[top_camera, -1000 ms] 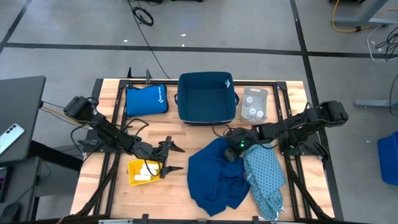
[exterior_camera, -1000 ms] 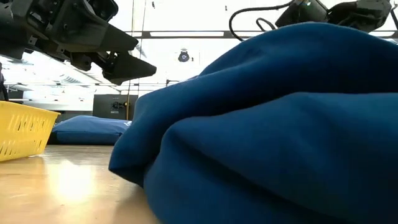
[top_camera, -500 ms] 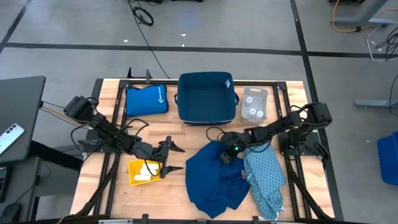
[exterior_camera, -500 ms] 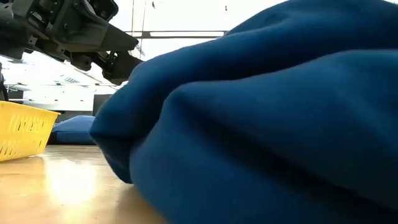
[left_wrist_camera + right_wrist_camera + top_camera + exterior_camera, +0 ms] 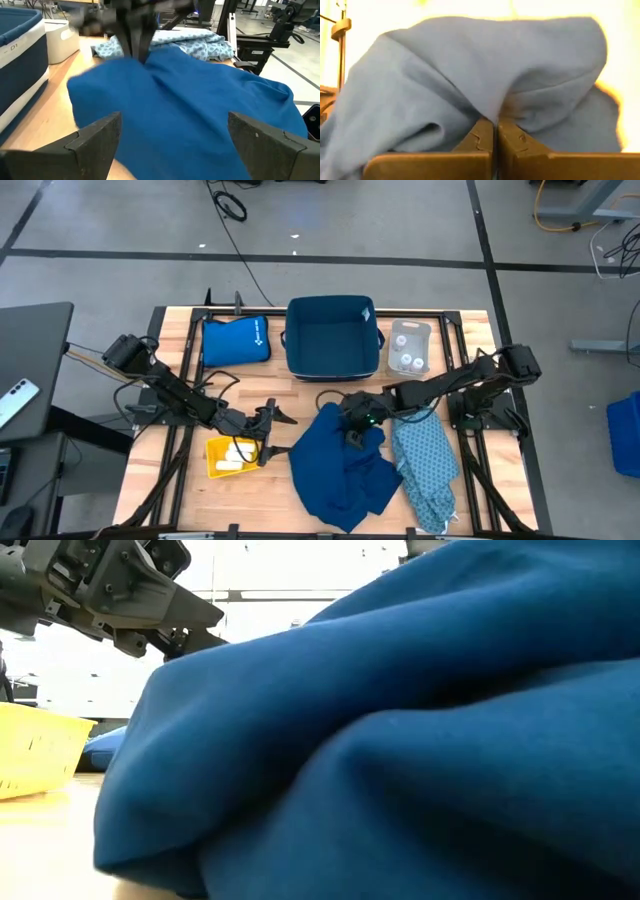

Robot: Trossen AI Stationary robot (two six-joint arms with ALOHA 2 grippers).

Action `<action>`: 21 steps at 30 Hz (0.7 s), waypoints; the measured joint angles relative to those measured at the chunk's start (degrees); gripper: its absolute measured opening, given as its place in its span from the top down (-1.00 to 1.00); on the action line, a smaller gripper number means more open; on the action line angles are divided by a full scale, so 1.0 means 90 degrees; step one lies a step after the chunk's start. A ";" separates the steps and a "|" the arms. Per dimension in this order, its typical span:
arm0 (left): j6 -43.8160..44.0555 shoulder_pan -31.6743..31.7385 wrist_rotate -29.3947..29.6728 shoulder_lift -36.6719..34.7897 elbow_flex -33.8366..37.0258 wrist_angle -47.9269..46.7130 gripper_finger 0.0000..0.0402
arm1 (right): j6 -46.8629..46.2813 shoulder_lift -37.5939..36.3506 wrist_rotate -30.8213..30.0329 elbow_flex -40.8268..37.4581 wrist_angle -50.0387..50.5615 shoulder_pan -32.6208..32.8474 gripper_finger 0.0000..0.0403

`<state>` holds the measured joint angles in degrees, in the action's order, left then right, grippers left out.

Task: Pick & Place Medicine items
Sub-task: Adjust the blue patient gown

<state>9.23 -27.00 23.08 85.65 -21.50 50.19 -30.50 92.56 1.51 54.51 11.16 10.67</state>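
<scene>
A dark blue cloth point(image 5: 340, 470) lies bunched on the table's near middle and fills the low view point(image 5: 400, 740). My right gripper point(image 5: 352, 426) is shut on its far part. My left gripper point(image 5: 276, 430) hangs open just right of the yellow tray point(image 5: 215, 463), its fingers wide apart in its wrist view point(image 5: 172, 135) and facing the cloth point(image 5: 190, 105). Pale medicine items point(image 5: 238, 452) lie in the tray. Round whitish bottles point(image 5: 408, 360) stand in a white holder at the far right. My right gripper pinches a raised fold of the dark blue cloth near its far edge point(image 5: 136, 64) between its two shut fingers point(image 5: 485, 137). The fingers come from above, pointing down. The cloth drapes around them and peaks there, while the rest lies on the table.
A patterned light blue cloth point(image 5: 426, 465) lies right of the dark one. A blue bin point(image 5: 332, 335) stands at the far middle, a flat blue pouch point(image 5: 235, 340) to its left. Bare wood shows between the tray and the cloth.
My right gripper has gone toward the table's left edge, dragging the dark blue cloth's far part with it. The cloth has bunched leftward and risen, now hiding most of the low view. Its near part has shifted less.
</scene>
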 joint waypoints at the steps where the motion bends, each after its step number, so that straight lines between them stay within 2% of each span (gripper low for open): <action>1: 0.0000 -0.0001 0.0001 0.0000 0.0000 -0.0006 -0.81 | 0.0140 -0.0026 -0.0178 0.0299 0.0393 0.0047 0.99; 6: 0.0000 -0.0001 0.0001 0.0000 0.0000 -0.0019 -0.81 | 0.0661 -0.0035 -0.1054 0.1666 0.2245 0.0278 0.99; 10: 0.0000 -0.0002 0.0001 0.0000 0.0000 -0.0036 -0.81 | 0.0709 -0.0035 -0.1303 0.2278 0.3120 0.0312 0.99; 15: -0.0024 -0.0002 0.0001 0.0000 0.0000 -0.0036 -0.81 | 0.0703 -0.0037 -0.1317 0.2388 0.3332 0.0336 0.97; 21: -0.0079 -0.0002 0.0003 0.0000 0.0000 -0.0034 -0.81 | 0.0850 0.0014 -0.1014 0.2386 0.3532 0.0284 0.88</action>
<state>8.52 -27.03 23.11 85.65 -21.50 49.89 -22.85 92.68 -7.61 75.99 42.95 13.22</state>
